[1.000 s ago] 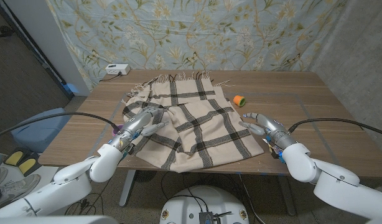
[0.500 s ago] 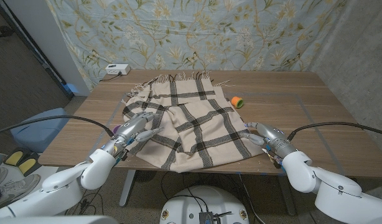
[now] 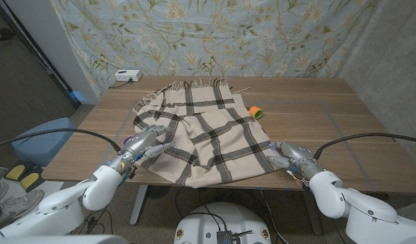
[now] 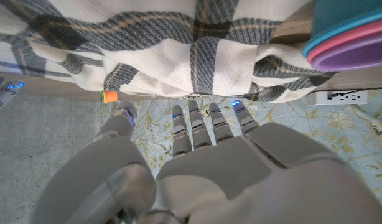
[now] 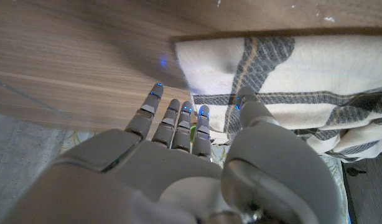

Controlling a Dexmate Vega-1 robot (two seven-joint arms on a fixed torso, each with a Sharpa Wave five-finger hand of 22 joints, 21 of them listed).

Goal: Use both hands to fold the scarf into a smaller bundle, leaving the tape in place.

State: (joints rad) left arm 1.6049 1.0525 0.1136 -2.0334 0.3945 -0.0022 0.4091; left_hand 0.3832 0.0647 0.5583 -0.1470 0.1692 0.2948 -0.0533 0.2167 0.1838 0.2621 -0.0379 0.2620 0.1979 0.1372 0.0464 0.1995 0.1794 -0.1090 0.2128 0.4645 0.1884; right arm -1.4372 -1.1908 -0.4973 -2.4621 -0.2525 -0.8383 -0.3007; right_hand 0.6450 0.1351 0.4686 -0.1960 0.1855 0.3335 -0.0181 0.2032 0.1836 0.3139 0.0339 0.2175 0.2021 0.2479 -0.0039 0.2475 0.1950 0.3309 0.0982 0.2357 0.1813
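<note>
From the head view, the scarf (image 3: 201, 132) is seen spread over the middle of the wooden table (image 3: 330, 122), cream wool-like cloth crossed by dark plaid bands, with a fringe along its far edge and its near edge lying close to the table's front. The tape (image 3: 259, 112), a small orange and green roll, is found just beside the scarf's far right edge, apart from both hands. The left hand (image 3: 148, 141) is placed at the scarf's near left edge, fingers spread and reaching onto the cloth, nothing gripped as far as can be told. The right hand (image 3: 289, 154) is set at the scarf's near right corner, fingers apart, not yet closed on the cloth. The step in hand is judged to be the approach for a first fold (no fold has been made so far); next, both near corners would need to be pinched and carried toward the fringe, with the tape kept clear.

In the left wrist view, the left hand (image 4: 203, 155) is shown with fingers extended and parted, holding nothing, the rumpled scarf (image 4: 178, 50) lying just beyond the fingertips. Stacked teal, pink and purple discs (image 4: 349, 37) are seen beside the scarf.

In the right wrist view, the right hand (image 5: 178, 149) is shown wide and empty, its fingertips at the scarf (image 5: 284, 74) corner, soft weave against smooth wood grain.
</note>
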